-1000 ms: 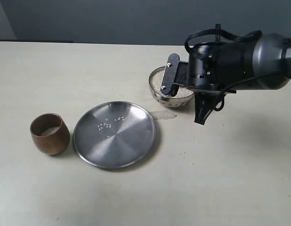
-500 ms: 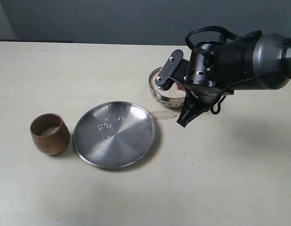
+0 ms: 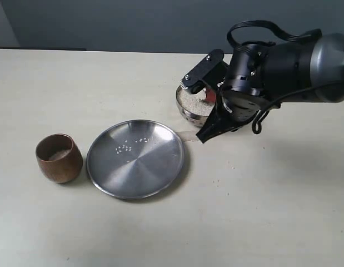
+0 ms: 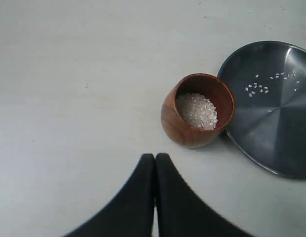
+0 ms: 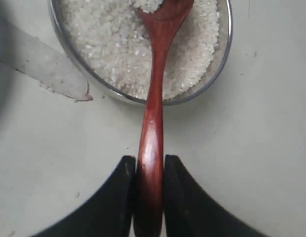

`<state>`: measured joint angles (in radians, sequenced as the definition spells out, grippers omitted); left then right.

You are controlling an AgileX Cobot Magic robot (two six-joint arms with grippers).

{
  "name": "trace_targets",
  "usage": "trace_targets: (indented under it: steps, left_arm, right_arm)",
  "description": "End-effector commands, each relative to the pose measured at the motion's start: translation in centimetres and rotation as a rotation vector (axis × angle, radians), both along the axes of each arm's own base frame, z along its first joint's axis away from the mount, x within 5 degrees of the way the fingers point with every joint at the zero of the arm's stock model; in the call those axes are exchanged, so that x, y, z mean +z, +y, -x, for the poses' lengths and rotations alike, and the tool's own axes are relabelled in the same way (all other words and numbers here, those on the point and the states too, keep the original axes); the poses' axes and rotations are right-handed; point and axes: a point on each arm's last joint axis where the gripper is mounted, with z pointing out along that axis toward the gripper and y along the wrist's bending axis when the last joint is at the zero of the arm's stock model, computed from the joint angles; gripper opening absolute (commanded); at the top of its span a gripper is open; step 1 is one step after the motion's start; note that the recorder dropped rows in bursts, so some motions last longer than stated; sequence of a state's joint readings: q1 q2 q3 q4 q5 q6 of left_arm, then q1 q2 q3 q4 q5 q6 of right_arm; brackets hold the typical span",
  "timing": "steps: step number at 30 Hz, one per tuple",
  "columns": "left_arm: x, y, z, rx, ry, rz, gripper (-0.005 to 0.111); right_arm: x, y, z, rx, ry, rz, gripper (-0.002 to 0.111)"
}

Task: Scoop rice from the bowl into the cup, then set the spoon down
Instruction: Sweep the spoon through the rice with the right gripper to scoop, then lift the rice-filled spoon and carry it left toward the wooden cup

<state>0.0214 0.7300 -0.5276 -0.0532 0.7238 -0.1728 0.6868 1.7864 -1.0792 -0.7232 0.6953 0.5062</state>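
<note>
**Inspector:** Exterior view?
**Assistant:** The right gripper [image 3: 208, 108] hangs over the steel bowl [image 3: 185, 115]. Only a sliver of the wooden spoon [image 3: 212, 99] shows, and the grip is unreadable here. The wooden cup [image 3: 59, 158] stands well to the left, beyond the steel plate [image 3: 135, 161], so the carry must cross that plate.
**Inspector:** Left wrist view?
**Assistant:** The left gripper [image 4: 155, 159] is pinched together on nothing, near the cup. There is rice [image 4: 196, 111] inside the cup and stray grains [image 4: 261, 89] on the plate. This is the nearer arm, but it has no spoon.
**Inspector:** Right wrist view?
**Assistant:** The fingers [image 5: 118, 197] clamp the spoon handle. Its long axis runs straight from the jaws into the bowl's rice, and grains sit on the head.
</note>
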Motion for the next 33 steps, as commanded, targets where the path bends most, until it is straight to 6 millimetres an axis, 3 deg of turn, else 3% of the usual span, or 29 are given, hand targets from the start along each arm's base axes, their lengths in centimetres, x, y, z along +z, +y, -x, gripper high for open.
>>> trace_targets:
  steps: [1,23,33]
  left_arm:
    - [0.0,0.0,-0.1,-0.001,-0.006,-0.002,0.0]
    - [0.0,0.0,-0.1,-0.001,-0.006,-0.002,0.0]
    - [0.0,0.0,-0.1,-0.001,-0.006,-0.002,0.0]
  right_arm:
    - [0.3,0.3,0.1,-0.023,0.0,-0.06,-0.001]
    - [2.8,-0.2,1.3,-0.134,0.008,-0.183,-0.001]
    - [1.1,-3.0,2.3,-0.229,0.042,-0.329,-0.001]
